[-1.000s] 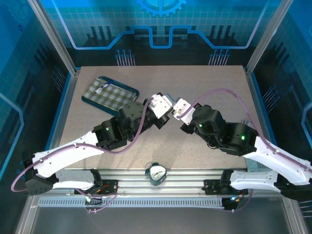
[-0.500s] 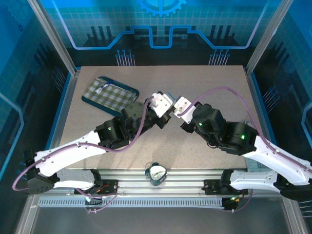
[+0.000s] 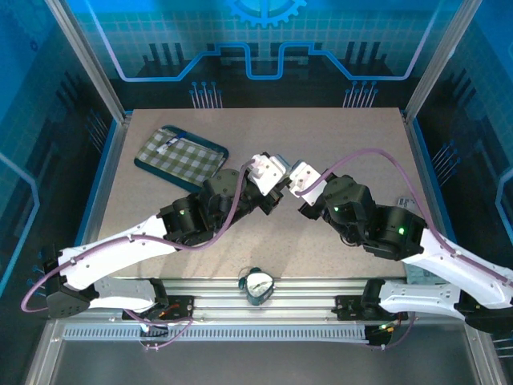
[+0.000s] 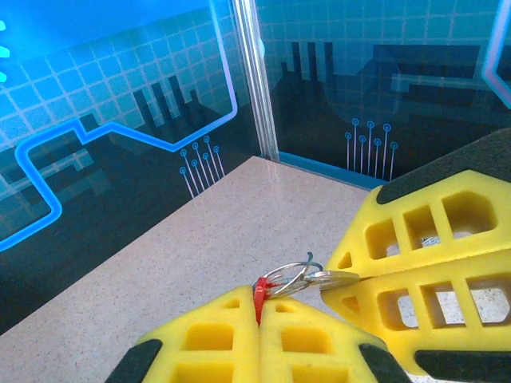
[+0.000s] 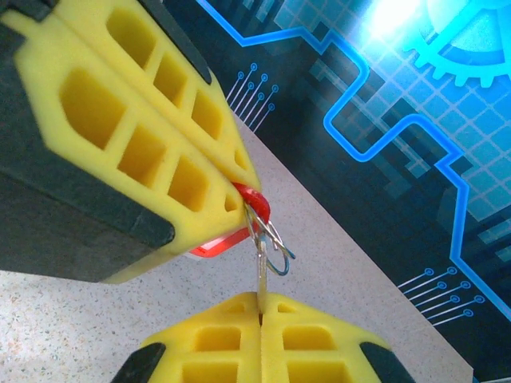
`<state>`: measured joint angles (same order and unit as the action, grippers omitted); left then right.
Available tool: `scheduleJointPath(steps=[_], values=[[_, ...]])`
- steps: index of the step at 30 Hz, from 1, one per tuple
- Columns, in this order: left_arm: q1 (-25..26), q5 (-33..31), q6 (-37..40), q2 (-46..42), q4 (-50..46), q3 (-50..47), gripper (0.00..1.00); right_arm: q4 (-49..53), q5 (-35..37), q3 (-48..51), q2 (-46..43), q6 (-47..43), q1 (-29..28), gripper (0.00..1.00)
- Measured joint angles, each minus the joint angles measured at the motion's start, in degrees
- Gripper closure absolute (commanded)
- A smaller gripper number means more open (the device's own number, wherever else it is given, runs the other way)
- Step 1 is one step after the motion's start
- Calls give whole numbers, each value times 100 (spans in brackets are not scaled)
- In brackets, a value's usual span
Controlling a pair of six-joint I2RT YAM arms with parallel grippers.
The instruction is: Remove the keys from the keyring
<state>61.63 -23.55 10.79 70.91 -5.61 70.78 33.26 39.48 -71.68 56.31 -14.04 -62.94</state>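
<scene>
Left arm (image 3: 128, 245): rises from the lower left of the top view to frame centre, elbow bent, wrist pointing right.
Right arm (image 3: 425, 253): rises from the lower right to frame centre, wrist pointing left. The two wrists sit just beside each other over the speckled beige table (image 3: 353, 136).
Left gripper (image 4: 259, 307): yellow foam fingers are pressed together and clamped on the bright red tag-like keyring (image 5: 226, 242). A sliver of red pokes out at the fingertips, bottom centre of the left wrist view.
Right gripper (image 5: 261, 302): yellow foam fingers are pressed together and clamped on one end of the small grey metal key (image 4: 335, 278).
Key location: held off the table between the two sets of fingertips. Its free end meets the thin wire ring (image 4: 291, 275).
Keyring location: held in the air at the left gripper's tips. Its wire loops bridge the short gap to the key.
Container: a blue-rimmed rectangular tray (image 3: 218, 147) lies askew at the upper left of the table.
Container contents: a green-and-white checked lining (image 3: 184, 156) with a small pale item on it, too small to identify.
Markings: a round white dial (image 3: 258, 284) sits on the aluminium rail (image 3: 313, 289) at bottom centre. Its face is too small to read.
</scene>
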Motion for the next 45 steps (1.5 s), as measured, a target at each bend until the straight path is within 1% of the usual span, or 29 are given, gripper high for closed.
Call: scheduleJointPath(steps=[10,12,16,22,31,45], values=[[-2,76,-175,31,-57,0,100,-531,-20,363,-127,-166,2,100],[-7,177,-208,28,-79,0,100,-669,-107,457,-205,-184,26,100],[-13,481,-304,50,-111,-13,100,-857,-553,562,-378,-212,175,100],[-35,584,-302,-96,-35,-275,100,-839,-839,706,-455,-310,232,100],[-223,1445,-494,-411,199,-691,100,-1176,-1384,1165,-872,-509,275,100],[-339,2022,-811,-796,697,-1080,100,-1773,-2094,1547,-1292,-737,424,100]])
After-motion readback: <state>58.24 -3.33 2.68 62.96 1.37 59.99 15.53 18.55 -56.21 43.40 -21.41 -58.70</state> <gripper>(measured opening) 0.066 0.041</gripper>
